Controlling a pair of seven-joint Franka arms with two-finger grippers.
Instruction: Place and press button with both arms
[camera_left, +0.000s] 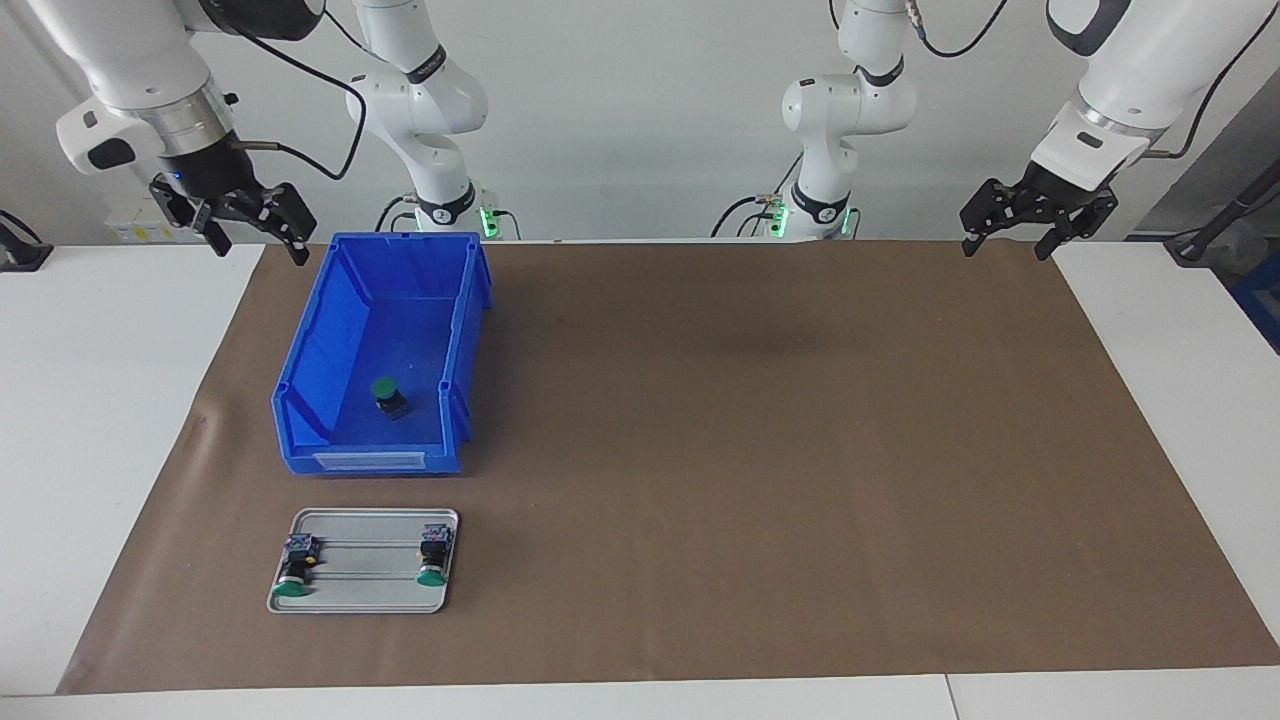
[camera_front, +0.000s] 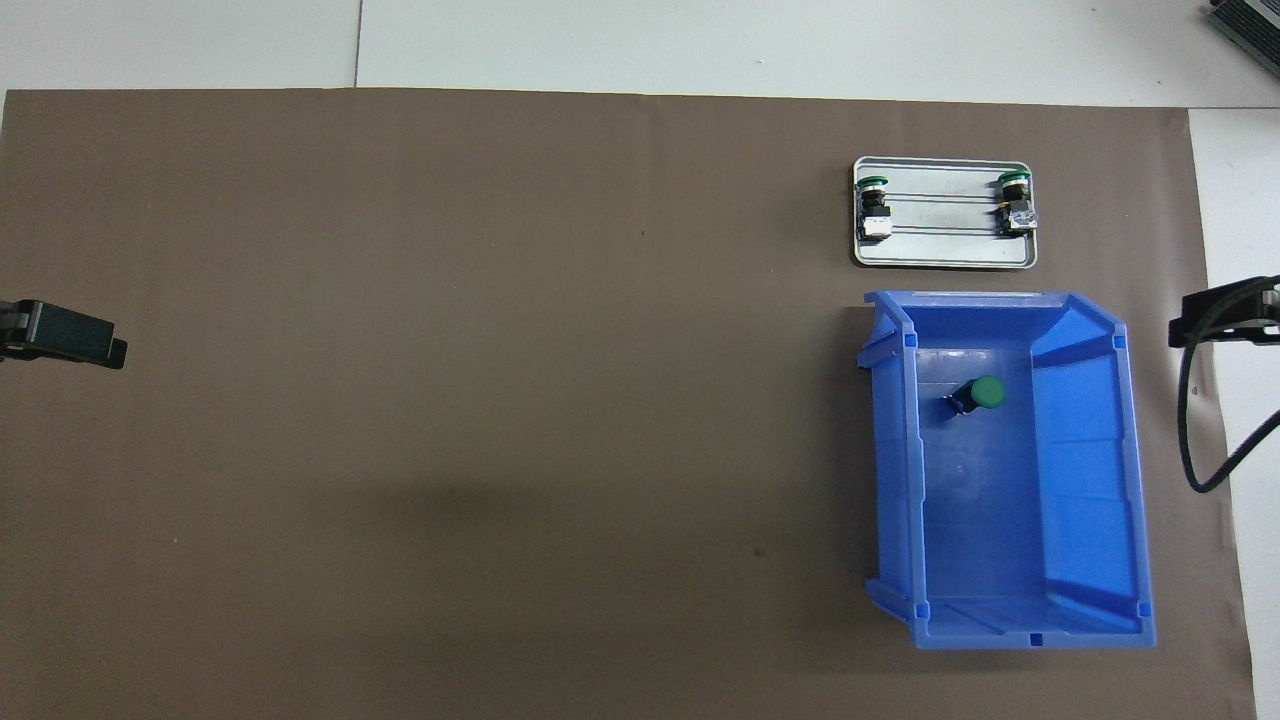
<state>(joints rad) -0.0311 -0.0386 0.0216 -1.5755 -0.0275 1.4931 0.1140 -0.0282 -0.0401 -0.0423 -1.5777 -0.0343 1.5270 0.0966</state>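
Left arm waiting, right arm moving, both raised over the table, nothing held.

Right gripper (camera_left: 252, 232): fingers spread wide, empty. It hangs high above the blue bin, toward the bin's tray end. In the overhead view only its tip shows at the frame edge (camera_front: 1225, 318), beside the bin's outer wall.

Left gripper (camera_left: 1035, 222): also fully apart, empty, up over the mat at the left arm's end of the table, well away from every button. Overhead view shows just its tip (camera_front: 70, 338).

Button (camera_left: 388, 395) (camera_front: 978, 394): lies tilted on the floor of the blue bin (camera_left: 300, 360) (camera_front: 1135, 480), in the half farther from the robots, green cap showing. It sits below the right gripper's level, apart from it, no contact.

Farther from the robots than the bin: metal tray (camera_left: 365, 520) (camera_front: 945, 258), close to the bin's label end. Two more buttons lie on it on their sides, one at each end (camera_left: 296, 568) (camera_left: 433, 558), caps pointing away from the robots.
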